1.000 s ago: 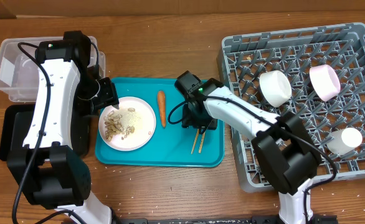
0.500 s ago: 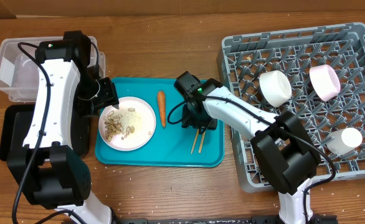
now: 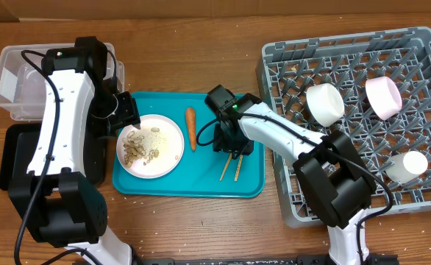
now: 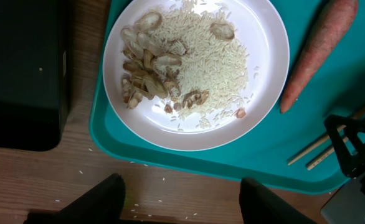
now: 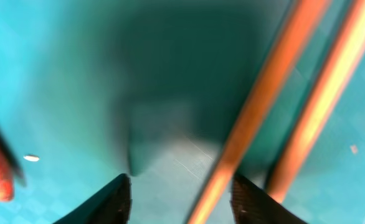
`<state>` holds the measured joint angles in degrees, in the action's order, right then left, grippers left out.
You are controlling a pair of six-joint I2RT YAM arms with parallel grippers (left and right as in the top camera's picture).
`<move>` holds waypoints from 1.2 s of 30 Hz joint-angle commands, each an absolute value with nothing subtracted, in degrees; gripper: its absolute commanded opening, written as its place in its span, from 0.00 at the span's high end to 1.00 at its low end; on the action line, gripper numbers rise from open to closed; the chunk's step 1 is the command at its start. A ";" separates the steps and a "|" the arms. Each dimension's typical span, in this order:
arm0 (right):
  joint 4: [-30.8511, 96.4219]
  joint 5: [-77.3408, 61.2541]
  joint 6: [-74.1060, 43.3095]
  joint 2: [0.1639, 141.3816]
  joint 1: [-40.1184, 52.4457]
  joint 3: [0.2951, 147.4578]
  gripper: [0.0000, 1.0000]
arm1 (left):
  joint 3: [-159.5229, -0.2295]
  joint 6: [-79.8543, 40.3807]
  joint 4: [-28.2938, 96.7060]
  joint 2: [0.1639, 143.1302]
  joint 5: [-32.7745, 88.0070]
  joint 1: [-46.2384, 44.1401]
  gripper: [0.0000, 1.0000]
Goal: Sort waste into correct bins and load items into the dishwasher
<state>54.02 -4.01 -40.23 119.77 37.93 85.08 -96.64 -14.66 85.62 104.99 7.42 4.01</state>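
1. Right wrist view: right fingers (image 5: 115,200) spread low over the teal tray (image 5: 58,74); one chopstick (image 5: 257,106) lies between them, the other just outside.
2. Left fingers (image 4: 98,200) spread, empty, near the plate (image 4: 271,50) of scraps (image 4: 151,68).

Overhead looks down; wrist views — right nearest — share teal tray (image 3: 201,184) (and chopsticks (image 5: 260,93)).

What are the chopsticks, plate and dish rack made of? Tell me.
Chopsticks: likely wood or bamboo, matte tan.
Plate: smooth white, ceramic or melamine; cannot tell which.
Dish rack: moulded grey plastic, matte, judging by its grid and pegs.
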 commanded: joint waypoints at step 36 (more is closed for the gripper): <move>77.95 9.82 -8.34 97.21 25.50 91.11 0.96 | -97.27 -13.74 85.67 104.09 7.05 4.10 0.38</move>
